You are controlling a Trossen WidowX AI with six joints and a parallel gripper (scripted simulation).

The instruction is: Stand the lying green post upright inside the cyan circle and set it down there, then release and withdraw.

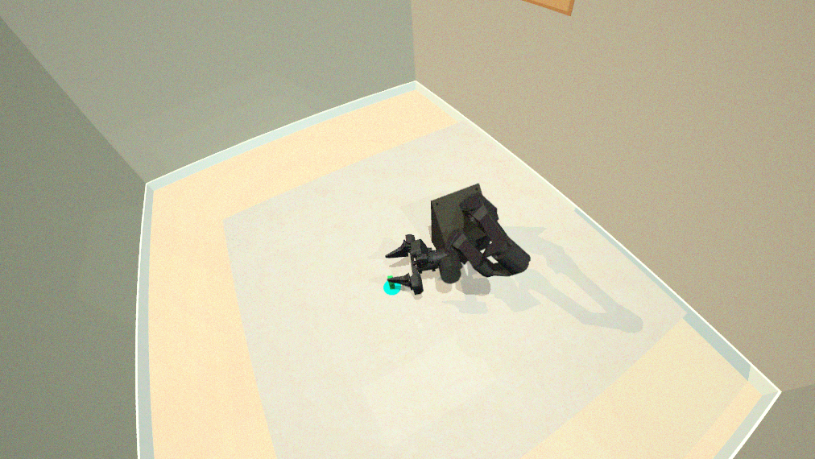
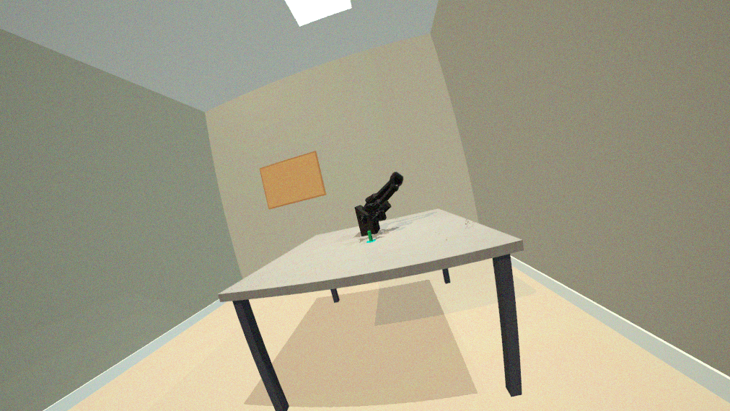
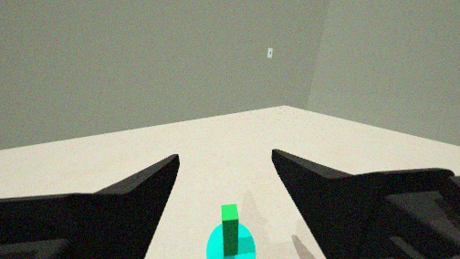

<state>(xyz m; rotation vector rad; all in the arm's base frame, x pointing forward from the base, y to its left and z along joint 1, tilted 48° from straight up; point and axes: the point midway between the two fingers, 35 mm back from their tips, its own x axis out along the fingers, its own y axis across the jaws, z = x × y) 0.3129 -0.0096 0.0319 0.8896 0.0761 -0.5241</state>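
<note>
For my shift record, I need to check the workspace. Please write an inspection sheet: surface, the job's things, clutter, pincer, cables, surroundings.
Surface: pale rectangular table top on dark legs.
Job's things: small green square post stands upright on the flat cyan circle.
Clutter: nothing seen.
Pincer: black parallel-jaw pincer open, holds nothing; its fingers stand apart from the post, one on each side.
Cables: nothing seen.
Surroundings: grey-green walls, orange rectangular board on the far wall, white ceiling light, beige floor.
</note>
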